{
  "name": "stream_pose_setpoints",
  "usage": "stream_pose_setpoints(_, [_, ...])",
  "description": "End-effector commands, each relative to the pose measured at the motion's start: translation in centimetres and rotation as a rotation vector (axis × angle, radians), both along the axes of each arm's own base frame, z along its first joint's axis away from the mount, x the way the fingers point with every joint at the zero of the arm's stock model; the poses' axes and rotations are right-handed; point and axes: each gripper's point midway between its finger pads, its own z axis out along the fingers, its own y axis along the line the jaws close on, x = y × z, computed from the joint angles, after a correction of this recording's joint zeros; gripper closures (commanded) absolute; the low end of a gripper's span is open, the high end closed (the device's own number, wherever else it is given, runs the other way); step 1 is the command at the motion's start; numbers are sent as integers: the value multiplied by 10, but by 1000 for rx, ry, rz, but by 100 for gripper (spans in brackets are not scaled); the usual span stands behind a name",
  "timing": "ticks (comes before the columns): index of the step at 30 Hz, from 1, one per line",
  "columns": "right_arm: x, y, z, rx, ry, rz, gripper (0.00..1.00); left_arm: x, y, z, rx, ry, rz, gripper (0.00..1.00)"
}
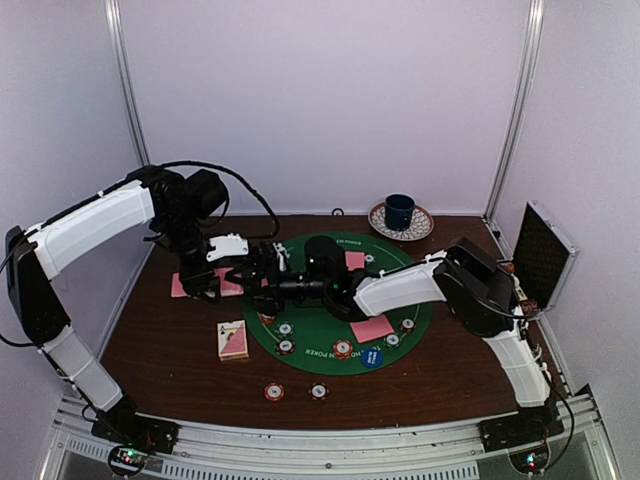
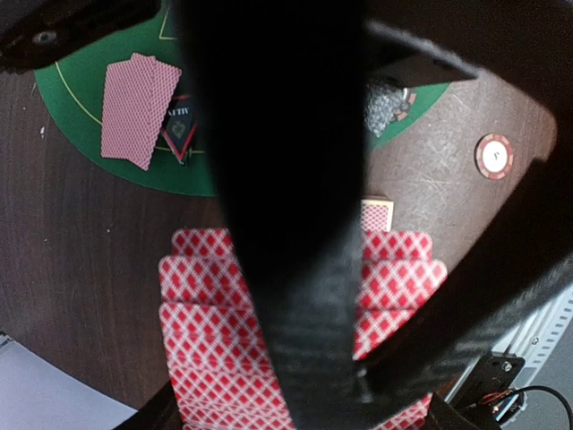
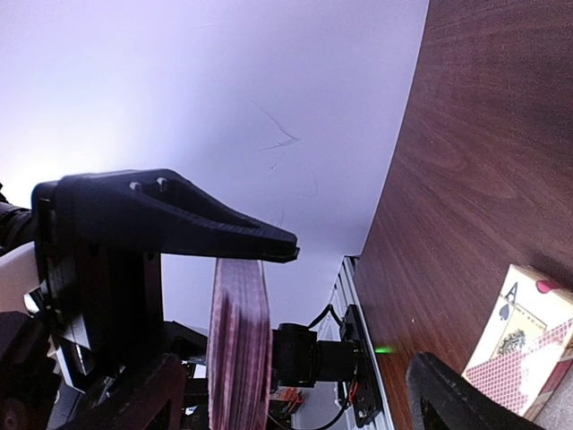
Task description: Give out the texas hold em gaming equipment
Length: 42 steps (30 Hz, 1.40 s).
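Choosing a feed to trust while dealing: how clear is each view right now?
Top external: evenly lit, no glare. Left wrist: a black out-of-focus shape blocks the middle. Right wrist: tilted, bright pale wall; stack of pink-backed cards edge-on, soft.

Pink lattice-backed cards [image 2: 134, 107]; green mat [image 1: 315, 335]; blue mug [image 1: 400, 210]; dark-brown table [image 1: 170, 340].

Soft, even light with pale walls near washed out; close foreground parts blur dark in wrist views.
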Motion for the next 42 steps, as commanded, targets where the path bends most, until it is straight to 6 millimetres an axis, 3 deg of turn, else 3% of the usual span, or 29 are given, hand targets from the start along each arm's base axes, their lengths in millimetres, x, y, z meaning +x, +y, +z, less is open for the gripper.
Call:
stream_pose_setpoints(1, [-8, 14, 18, 73, -20, 53, 10, 3, -5, 10, -32, -19, 9, 100])
stream_pose_setpoints(16, [-20, 51, 19, 102, -4, 154, 2, 1, -3, 6, -22, -4, 8, 100])
stream_pose_setpoints(24, [-18, 63, -1, 31, 11, 171, 2, 1, -4, 7, -24, -6, 7, 100])
stream_pose_setpoints(31, [-7, 55, -21, -48, 29, 119, 11, 0, -2, 6, -19, -5, 5, 100])
stream_pose_setpoints(42, [1, 33, -35, -105, 22, 80, 20, 0, 0, 8, -13, -16, 5, 100])
